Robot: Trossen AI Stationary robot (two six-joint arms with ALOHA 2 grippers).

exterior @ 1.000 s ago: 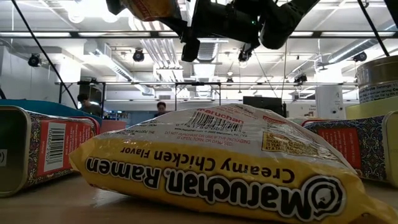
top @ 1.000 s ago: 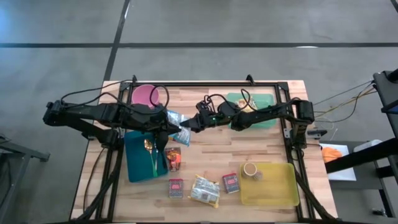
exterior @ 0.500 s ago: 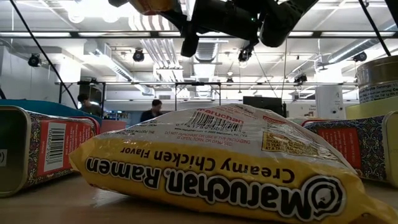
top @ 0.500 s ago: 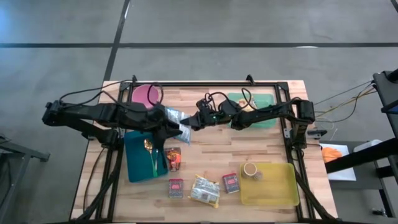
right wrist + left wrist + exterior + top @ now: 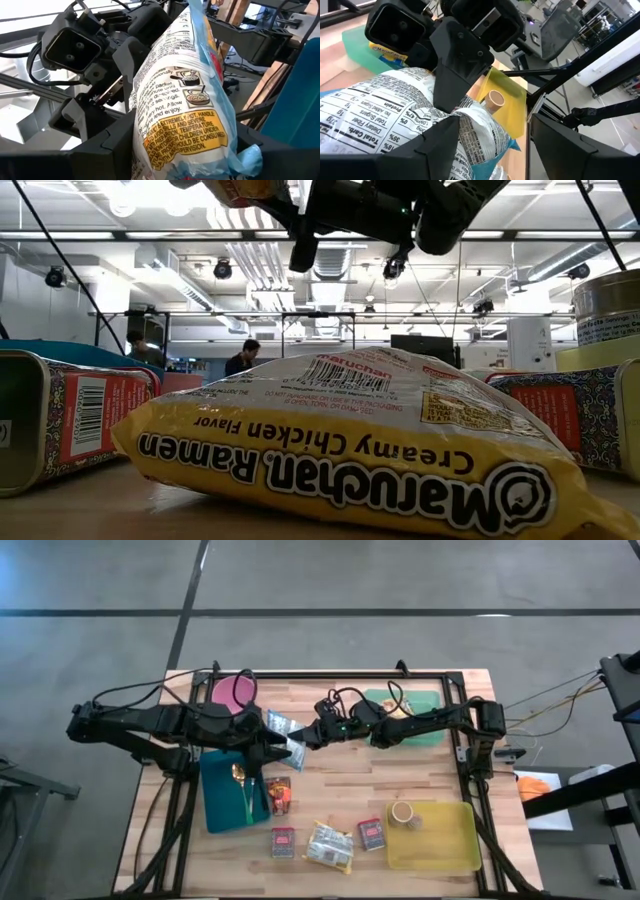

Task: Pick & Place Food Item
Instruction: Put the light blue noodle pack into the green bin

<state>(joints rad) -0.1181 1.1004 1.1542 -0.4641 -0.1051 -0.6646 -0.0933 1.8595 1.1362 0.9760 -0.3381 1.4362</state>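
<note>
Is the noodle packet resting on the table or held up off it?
Held up. In the right wrist view the noodle packet sits between the right gripper fingers; the left gripper is beside it, fingers apart.

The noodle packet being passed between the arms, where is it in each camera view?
High view: noodle packet mid-table, between both claws.
Low view: not identifiable.
Left wrist view: fills lower left, right claw clamped on it.
Right wrist view: centre.
Shared landmark: yellow tray.

yellow packet (image 5: pixel 340 450) reads "maruchan ramen creamy chicken flavor"
</note>
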